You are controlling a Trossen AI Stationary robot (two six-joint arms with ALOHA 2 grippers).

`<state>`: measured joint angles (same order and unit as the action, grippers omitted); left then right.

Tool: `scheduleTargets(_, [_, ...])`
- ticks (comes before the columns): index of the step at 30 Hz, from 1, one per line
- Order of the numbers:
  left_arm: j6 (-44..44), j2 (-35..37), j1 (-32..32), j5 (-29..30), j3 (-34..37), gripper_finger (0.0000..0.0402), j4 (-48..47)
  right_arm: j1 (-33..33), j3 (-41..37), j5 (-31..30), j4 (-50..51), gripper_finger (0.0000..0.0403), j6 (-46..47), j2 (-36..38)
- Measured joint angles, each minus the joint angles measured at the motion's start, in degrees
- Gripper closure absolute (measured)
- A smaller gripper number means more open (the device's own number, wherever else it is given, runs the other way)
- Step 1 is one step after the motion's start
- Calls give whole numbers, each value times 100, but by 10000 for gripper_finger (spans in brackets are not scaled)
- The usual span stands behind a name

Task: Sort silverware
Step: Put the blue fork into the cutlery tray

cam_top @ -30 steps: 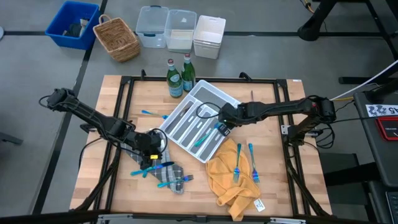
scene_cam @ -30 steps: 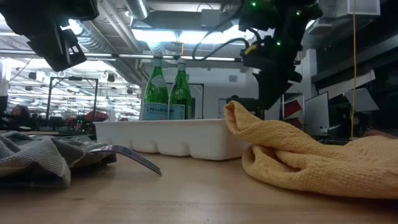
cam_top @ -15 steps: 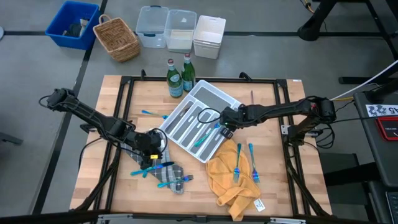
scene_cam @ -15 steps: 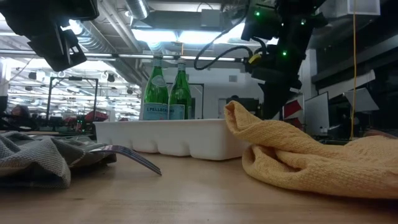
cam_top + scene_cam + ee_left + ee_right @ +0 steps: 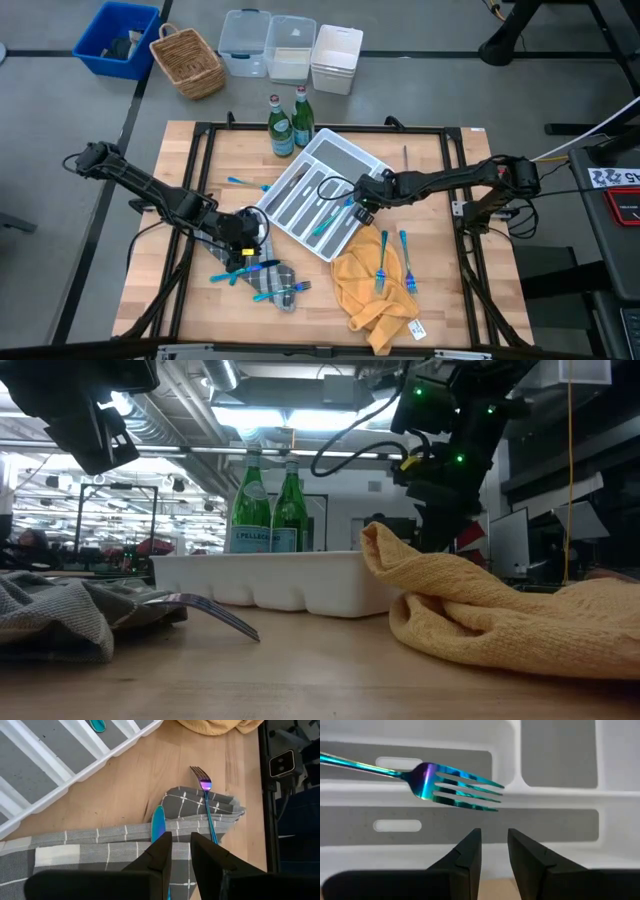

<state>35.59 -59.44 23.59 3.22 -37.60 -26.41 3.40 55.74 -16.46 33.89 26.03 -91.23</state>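
Observation:
A white divided tray [image 5: 372,160] lies slantwise at the table's middle and holds a teal fork [image 5: 322,215]. My right gripper [image 5: 360,207] hangs open over the tray's right end, just above that fork [image 5: 455,787], which rests across a divider. My left gripper [image 5: 243,240] hovers open, its gap narrow, over a grey checked cloth [image 5: 100,845]. On that cloth lie a teal utensil [image 5: 158,822], partly hidden behind one finger, and a fork [image 5: 206,795]. More forks [image 5: 382,262] lie on a yellow cloth [image 5: 375,295].
Two green bottles [image 5: 290,122] stand at the tray's far end. A thin dark stick [image 5: 406,155] lies to the tray's right. Loose blue utensils [image 5: 240,182] lie to the left of the tray. A basket, a blue bin and open tubs sit beyond the table's far edge.
My right gripper has sunk toward the tray, rolling a little about its own line, and has stayed open.

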Motion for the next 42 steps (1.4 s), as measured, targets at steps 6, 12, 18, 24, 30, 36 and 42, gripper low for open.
scheduleTargets(6, [0,0,0,2,0,341,2,-4,-113,-122,-239,304,-258,-1])
scheduleTargets(12, [42,0,0,105,0,341,2,-4,-113,-198,-378,304,-298,-1])
scheduleTargets(18, [57,0,-1,105,0,341,2,-4,-113,-198,-402,304,-555,-1])
scheduleTargets(24, [86,0,0,105,0,341,2,-4,-113,-138,-450,304,-1074,-1])
scheduleTargets(30, [170,0,0,105,0,341,2,-4,-113,69,-536,304,-1582,-3])
scheduleTargets(36, [155,0,0,105,0,341,2,-4,-113,73,-785,304,-1813,-5])
scheduleTargets(42, [155,0,-2,105,0,341,6,-4,-111,215,-757,304,-2278,-190])
